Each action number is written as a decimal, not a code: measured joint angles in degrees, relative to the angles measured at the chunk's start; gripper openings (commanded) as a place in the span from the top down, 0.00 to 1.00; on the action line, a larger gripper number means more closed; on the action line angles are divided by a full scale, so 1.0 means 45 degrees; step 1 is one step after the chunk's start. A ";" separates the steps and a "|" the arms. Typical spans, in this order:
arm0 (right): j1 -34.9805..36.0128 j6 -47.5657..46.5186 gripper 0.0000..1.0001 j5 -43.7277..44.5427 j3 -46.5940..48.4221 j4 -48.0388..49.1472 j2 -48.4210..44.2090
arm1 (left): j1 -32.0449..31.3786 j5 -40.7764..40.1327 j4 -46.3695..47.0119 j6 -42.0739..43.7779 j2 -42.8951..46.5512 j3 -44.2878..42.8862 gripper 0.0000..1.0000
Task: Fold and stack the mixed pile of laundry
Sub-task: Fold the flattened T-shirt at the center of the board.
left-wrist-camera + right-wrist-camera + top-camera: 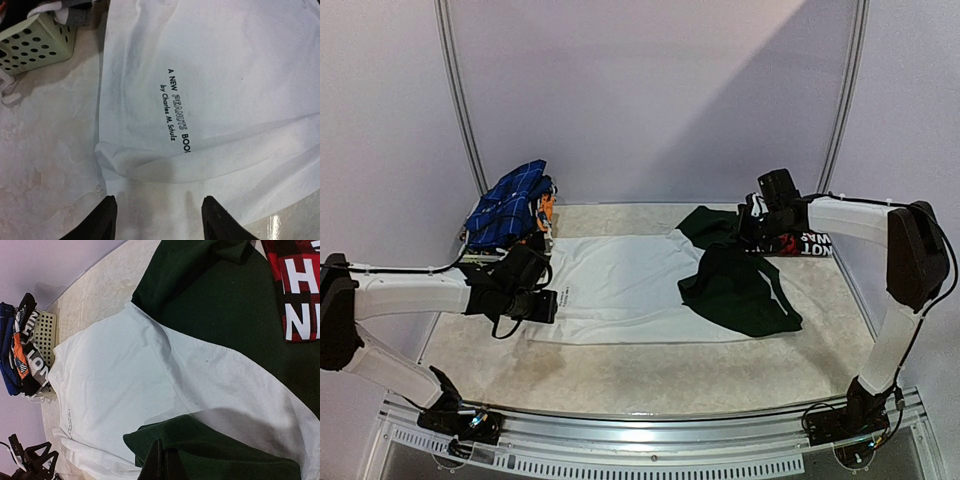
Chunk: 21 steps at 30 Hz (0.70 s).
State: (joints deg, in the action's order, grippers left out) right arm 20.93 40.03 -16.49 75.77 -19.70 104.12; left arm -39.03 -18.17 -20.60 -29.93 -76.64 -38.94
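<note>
Top external shows the white T-shirt spread flat mid-table, ready for folding. Left gripper hovers, fingers apart, over its left hem; right gripper looks pinched together on the green sleeve, probably to fold it inward.

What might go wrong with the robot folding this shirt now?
1. The left gripper is open over a wrinkled fold of the white T-shirt. It might pinch only one layer and make the fold crooked.
2. The right gripper seems to pinch the dark green sleeve, which lies beside the red plaid shirt. Pulling might drag that along too.
</note>
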 measured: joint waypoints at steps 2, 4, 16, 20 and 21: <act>0.0000 -0.0019 1.00 -0.0044 -0.0029 0.0000 -0.0010 | -0.0010 0.0049 0.0102 -0.0015 -0.0437 -0.0180 0.48; 0.0000 -0.0039 1.00 -0.0131 -0.0214 0.0005 -0.0151 | -0.0019 0.0117 0.0214 -0.0063 -0.0918 -0.0321 0.49; 0.0879 -0.0384 1.00 -0.0816 -0.2463 -0.0257 -0.1987 | 0.0209 -0.0160 0.0515 -0.0466 -0.3279 -0.1253 0.52; 0.1224 -0.0466 0.99 -0.0622 -0.3536 -0.0661 -0.2526 | 0.0505 -0.0505 0.0515 -0.0704 -0.3497 -0.1379 0.49; 0.1243 -0.0495 0.99 -0.0432 -0.3774 -0.0787 -0.2686 | 0.0563 -0.0612 0.0495 -0.0758 -0.3546 -0.1418 0.46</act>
State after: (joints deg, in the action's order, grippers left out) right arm 26.52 37.80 -18.44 58.78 -23.24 92.03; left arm -36.49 -20.93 -18.37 -33.34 -92.60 -45.32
